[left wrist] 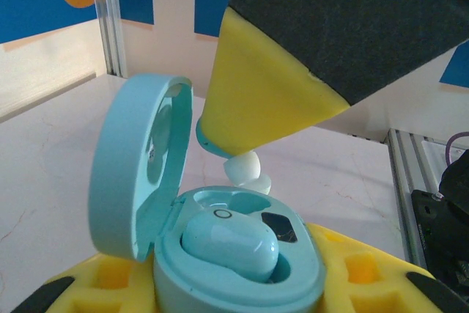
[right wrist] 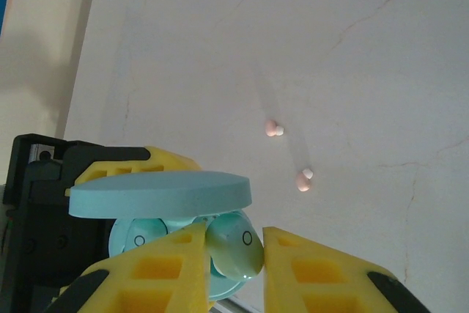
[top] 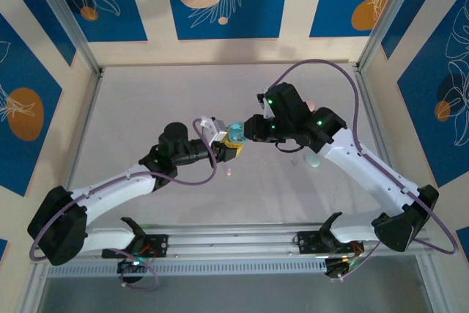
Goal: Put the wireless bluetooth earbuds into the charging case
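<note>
A pale teal charging case [left wrist: 238,284] stands open with its lid [left wrist: 135,170] up, and my left gripper [left wrist: 234,295] is shut on its base between yellow pads [left wrist: 359,276]. One teal earbud [left wrist: 231,243] sits in the near socket. The far socket [left wrist: 245,203] is empty. My right gripper [right wrist: 234,254] is shut on a second teal earbud [right wrist: 236,243], and its white tip [left wrist: 245,168] hangs just above the empty socket. From above, the two grippers [top: 229,141] [top: 249,130] meet at the case [top: 235,133] in mid-table.
Two small pink earbuds [right wrist: 273,129] [right wrist: 303,179] lie loose on the white table beyond the case; one pink earbud [top: 229,172] shows from above. A pale rounded object [top: 313,159] sits beside the right arm. Metal frame rails border the table.
</note>
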`<state>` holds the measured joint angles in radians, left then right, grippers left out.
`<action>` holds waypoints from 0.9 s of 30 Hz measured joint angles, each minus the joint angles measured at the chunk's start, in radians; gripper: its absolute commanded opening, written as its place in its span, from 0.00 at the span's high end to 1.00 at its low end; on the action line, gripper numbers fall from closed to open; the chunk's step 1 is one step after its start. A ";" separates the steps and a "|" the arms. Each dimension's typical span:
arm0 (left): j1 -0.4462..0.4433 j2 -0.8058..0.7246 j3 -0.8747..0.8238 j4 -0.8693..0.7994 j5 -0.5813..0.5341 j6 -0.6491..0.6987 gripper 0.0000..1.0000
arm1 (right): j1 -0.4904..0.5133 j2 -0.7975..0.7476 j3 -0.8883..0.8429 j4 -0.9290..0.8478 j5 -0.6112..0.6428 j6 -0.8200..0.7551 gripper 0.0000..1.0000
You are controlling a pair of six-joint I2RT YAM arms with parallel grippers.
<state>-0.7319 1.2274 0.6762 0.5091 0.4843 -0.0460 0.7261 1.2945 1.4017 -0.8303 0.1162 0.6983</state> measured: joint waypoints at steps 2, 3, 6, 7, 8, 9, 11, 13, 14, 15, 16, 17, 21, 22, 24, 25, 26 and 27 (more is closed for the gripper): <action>0.000 0.000 0.000 0.003 0.000 0.000 0.75 | 0.000 0.001 0.000 0.000 0.000 0.000 0.76; 0.000 0.000 0.000 0.006 0.000 0.000 0.75 | 0.001 0.001 0.000 0.000 0.000 0.000 0.76; 0.000 0.000 0.000 0.007 0.000 -0.001 0.75 | 0.002 0.006 -0.001 0.000 0.000 0.000 0.77; 0.000 0.000 0.000 0.007 0.000 -0.001 0.75 | 0.001 0.008 -0.001 -0.001 0.000 -0.001 0.77; 0.000 0.000 0.000 0.007 0.000 -0.002 0.75 | 0.001 0.008 -0.001 0.000 0.000 -0.003 0.77; 0.000 0.000 0.000 0.007 0.000 -0.004 0.75 | 0.002 0.008 -0.001 -0.001 0.000 -0.004 0.77; 0.000 0.000 0.000 0.007 0.000 -0.005 0.76 | 0.002 0.008 -0.001 0.000 -0.002 -0.007 0.77; 0.000 0.000 0.000 0.007 0.000 -0.005 0.75 | 0.002 0.008 -0.001 0.000 -0.008 -0.011 0.77; 0.000 0.000 0.000 0.008 0.000 -0.007 0.75 | 0.002 0.008 -0.001 0.000 -0.012 -0.012 0.77; 0.000 0.000 0.000 0.008 -0.001 -0.007 0.75 | 0.003 0.008 -0.001 0.000 -0.015 -0.014 0.77; 0.000 0.000 0.000 0.010 -0.001 -0.008 0.75 | 0.005 0.008 -0.001 0.000 -0.016 -0.015 0.77; 0.000 0.000 0.000 0.011 -0.002 -0.008 0.75 | 0.007 0.008 -0.001 0.000 -0.018 -0.016 0.77; 0.000 0.000 0.000 0.019 -0.007 -0.008 0.75 | 0.014 0.008 -0.001 0.000 -0.019 -0.021 0.77; 0.000 0.000 0.000 0.022 -0.007 -0.008 0.75 | 0.014 0.010 -0.001 0.000 -0.019 -0.022 0.77; 0.000 0.001 0.000 0.021 -0.008 -0.008 0.75 | 0.014 0.014 -0.001 0.000 -0.019 -0.024 0.76; 0.000 0.003 0.000 0.021 -0.008 -0.008 0.75 | 0.014 0.016 -0.001 -0.001 -0.019 -0.026 0.76; 0.000 0.004 0.000 0.021 -0.010 -0.008 0.76 | 0.015 0.018 -0.001 -0.001 -0.019 -0.029 0.75; 0.000 0.006 0.000 0.021 -0.011 -0.008 0.76 | 0.016 0.019 -0.001 -0.001 -0.019 -0.030 0.74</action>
<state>-0.7319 1.2335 0.6762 0.5304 0.4736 -0.0536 0.7425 1.3140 1.4006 -0.8310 0.0975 0.6685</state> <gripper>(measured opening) 0.354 0.248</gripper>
